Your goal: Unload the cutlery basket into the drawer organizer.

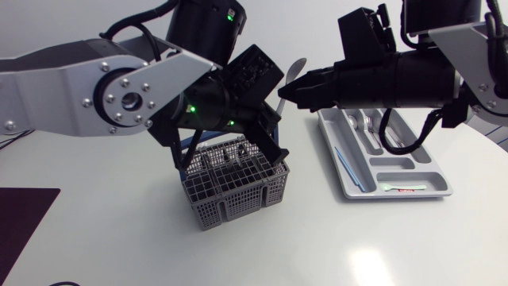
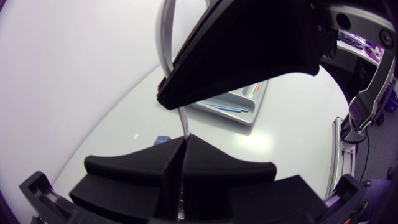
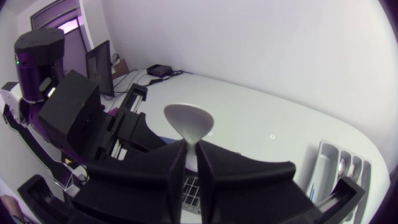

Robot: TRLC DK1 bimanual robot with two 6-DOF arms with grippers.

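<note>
"Steel spoon (image 1: 295, 70), where was it?"

"In the air above the cutlery basket (image 1: 230, 187), touching neither the basket nor the bench (image 1: 119, 230). In the head view its long axis ran roughly from one o'clock to seven o'clock, bowl at the one o'clock end."

"Who had it?"

"Both arms. The left claw (image 2: 183, 146) was pressed together on the lower end of the handle. The right claw (image 3: 189, 155) was pinching the neck just under the bowl, which stood clear of its fingertips."

"So a hand-over."

"That was my reading. The two claws sat one above the other along the handle, close but apart."

"And the drawer organizer (image 1: 397, 164)?"

"At about four o'clock from the spoon, well apart from the basket, on the right arm's side. The right arm was plainly the nearer."

"Then what did the next move turn on?"

"I judged that the left claw needed to let go first. The spoon stood near upright while the compartments ran long and flat, so the right arm would have to lay it over before setting it down."
</note>
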